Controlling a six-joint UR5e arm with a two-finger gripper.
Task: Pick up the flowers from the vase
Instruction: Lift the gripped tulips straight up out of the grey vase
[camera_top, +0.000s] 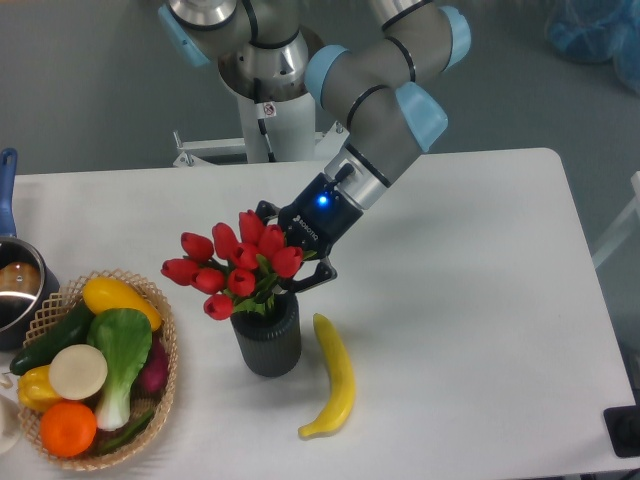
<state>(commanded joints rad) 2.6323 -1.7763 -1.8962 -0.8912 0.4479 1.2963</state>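
Observation:
The flowers (235, 265), a bunch of red tulip buds with green leaves, lean left above the vase (268, 340), a dark ribbed cylinder on the white table. Their stems and leaves still reach the vase mouth. My gripper (290, 280) comes down from the upper right and sits just behind the buds, shut on the flowers at their stems. One black finger (317, 276) shows to the right of the bunch; the other is hidden by the blooms.
A yellow banana (333, 380) lies just right of the vase. A wicker basket (165, 375) of vegetables and fruit stands at the front left. A steel pot (15, 290) with a blue handle sits at the left edge. The arm's base (270, 120) is behind the table.

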